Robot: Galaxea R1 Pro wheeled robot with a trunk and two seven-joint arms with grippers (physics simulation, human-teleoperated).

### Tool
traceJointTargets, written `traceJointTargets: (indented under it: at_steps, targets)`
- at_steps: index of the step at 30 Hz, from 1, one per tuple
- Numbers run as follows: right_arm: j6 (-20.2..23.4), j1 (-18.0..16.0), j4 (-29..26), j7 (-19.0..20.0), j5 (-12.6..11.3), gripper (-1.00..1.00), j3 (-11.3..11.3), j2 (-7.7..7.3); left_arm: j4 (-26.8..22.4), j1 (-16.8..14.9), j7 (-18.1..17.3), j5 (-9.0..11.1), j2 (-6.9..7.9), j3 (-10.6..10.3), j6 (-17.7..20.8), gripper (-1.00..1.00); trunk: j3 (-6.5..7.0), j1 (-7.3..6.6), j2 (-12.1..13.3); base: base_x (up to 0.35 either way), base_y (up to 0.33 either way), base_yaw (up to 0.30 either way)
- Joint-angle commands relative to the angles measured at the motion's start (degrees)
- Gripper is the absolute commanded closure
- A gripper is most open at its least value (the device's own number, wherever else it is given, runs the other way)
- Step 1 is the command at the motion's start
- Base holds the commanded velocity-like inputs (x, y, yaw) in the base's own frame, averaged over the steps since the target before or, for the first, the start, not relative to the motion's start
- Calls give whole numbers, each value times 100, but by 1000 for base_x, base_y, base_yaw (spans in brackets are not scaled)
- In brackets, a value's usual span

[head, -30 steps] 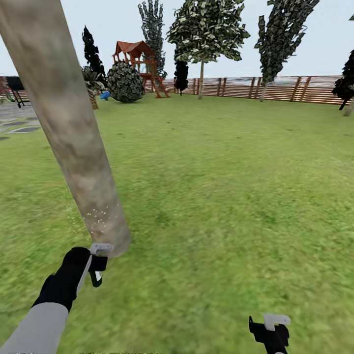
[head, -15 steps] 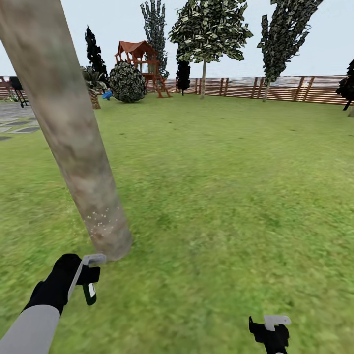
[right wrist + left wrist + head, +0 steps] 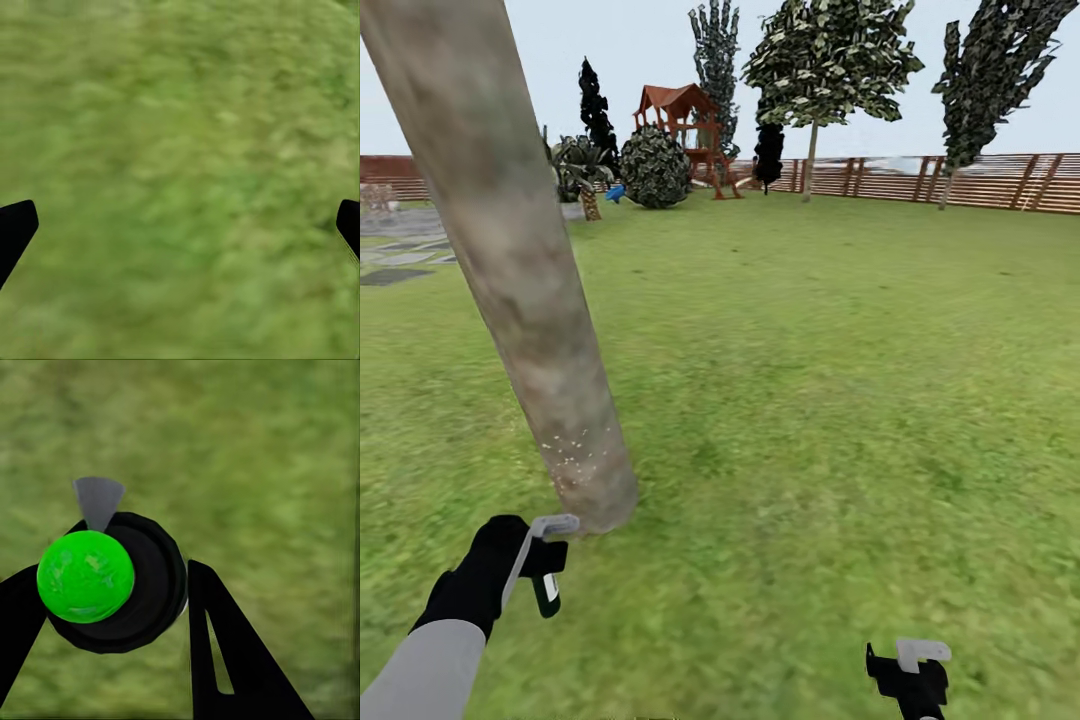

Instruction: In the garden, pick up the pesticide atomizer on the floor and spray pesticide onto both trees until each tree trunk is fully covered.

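Note:
A thick grey-beige mottled tree trunk (image 3: 520, 280) leans across the left of the head view, with whitish pesticide specks (image 3: 575, 450) on its lowest part. Just in front of the trunk's base, my left gripper (image 3: 545, 580) is shut on the pesticide atomizer (image 3: 547, 592), a tiny dark bottle with a white mark. In the left wrist view the atomizer (image 3: 142, 592) is a black round body with a bright green top (image 3: 85, 576), between the two black fingers of the left gripper (image 3: 112, 622). My right gripper (image 3: 910, 670) hangs low over the grass and is open and empty (image 3: 180, 225).
Green lawn (image 3: 810, 380) stretches ahead and to the right. A brown slat fence (image 3: 960, 180) rings the far side, with a red-roofed play tower (image 3: 685, 115), a round bush (image 3: 655, 168) and distant trees (image 3: 830, 60). Grey stone slabs (image 3: 400, 260) lie at far left.
The head view has swung left, so the background has shifted right. My left gripper with the atomizer has dropped slightly, back from the trunk base. The right gripper has not moved.

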Motion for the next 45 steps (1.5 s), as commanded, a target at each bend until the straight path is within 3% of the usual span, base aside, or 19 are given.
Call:
traceJointTargets:
  at_steps: [1,22,37,45]
  targets:
    - [-13,-1,2,-14,-6,-100,15,0,-6,-5,-55,-64,-6,13,20,100,-5,-1,-2,1,-276,238]
    - [-13,-1,2,-14,-6,-100,15,-5,-6,-5,-55,-72,6,31,20,100,-5,-1,-2,159,-245,13]
    - [-13,-1,-1,-14,-6,-100,15,-2,-6,-5,-55,-72,-2,22,20,100,-5,-1,-2,187,-228,252]
    - [-13,-1,2,-14,-6,-100,15,-2,-6,-5,-55,-72,-2,22,20,100,-5,-1,-2,187,-228,37]
